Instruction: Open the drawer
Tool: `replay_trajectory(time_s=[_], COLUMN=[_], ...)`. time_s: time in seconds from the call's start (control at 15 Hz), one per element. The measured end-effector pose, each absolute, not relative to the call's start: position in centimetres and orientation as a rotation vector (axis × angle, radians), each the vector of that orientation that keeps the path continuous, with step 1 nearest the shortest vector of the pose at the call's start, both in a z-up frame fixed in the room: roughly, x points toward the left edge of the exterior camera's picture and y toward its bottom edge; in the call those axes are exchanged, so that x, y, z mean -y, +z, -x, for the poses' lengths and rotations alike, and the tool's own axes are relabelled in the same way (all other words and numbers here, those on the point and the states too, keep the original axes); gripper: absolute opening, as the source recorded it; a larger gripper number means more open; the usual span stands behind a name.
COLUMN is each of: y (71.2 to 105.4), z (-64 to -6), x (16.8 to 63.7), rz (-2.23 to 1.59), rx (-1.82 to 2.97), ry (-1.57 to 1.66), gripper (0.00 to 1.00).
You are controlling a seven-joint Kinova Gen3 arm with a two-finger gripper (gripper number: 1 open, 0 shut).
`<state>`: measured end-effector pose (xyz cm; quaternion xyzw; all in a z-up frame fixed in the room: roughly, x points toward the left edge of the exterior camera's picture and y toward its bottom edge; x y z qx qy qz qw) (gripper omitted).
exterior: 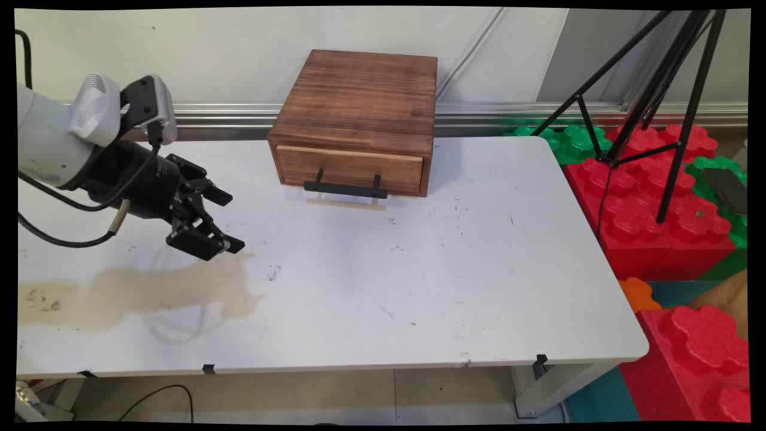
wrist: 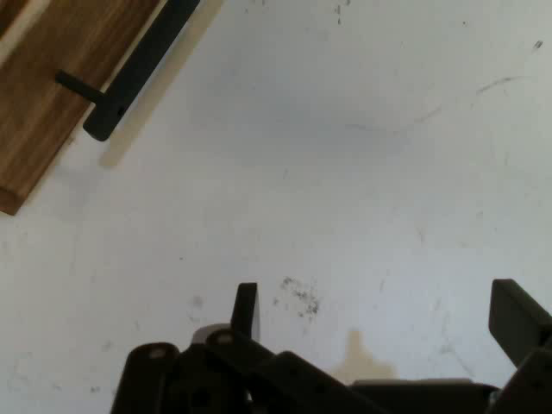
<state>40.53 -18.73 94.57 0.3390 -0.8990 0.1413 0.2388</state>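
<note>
My black gripper (exterior: 230, 219) hangs over the left part of the white table (exterior: 479, 281), pointing right and slightly down. It is open and holds nothing; in the hand view only bare tabletop lies between its fingertips (wrist: 247, 309). A brown wooden drawer box (exterior: 359, 120) stands at the table's back middle, its drawer shut, with a black bar handle (exterior: 345, 188) on the front. In the hand view the box's front (wrist: 52, 95) and handle (wrist: 138, 69) show at the upper left, well away from the gripper (wrist: 379, 315).
The arm's tan shadow (exterior: 149, 290) spreads over the table's left front, just below the gripper. Large red and green foam blocks (exterior: 652, 203) stand off the table's right side, with a black tripod (exterior: 664, 102) on them. Black cables hang from the arm.
</note>
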Motion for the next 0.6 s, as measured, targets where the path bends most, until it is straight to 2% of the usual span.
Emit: replay_trajectory(time_s=[0.6], y=[95.6], z=[-38.1], x=[22.0], rz=[-0.886], rx=[2.466], ry=[0.526], gripper=[1.0])
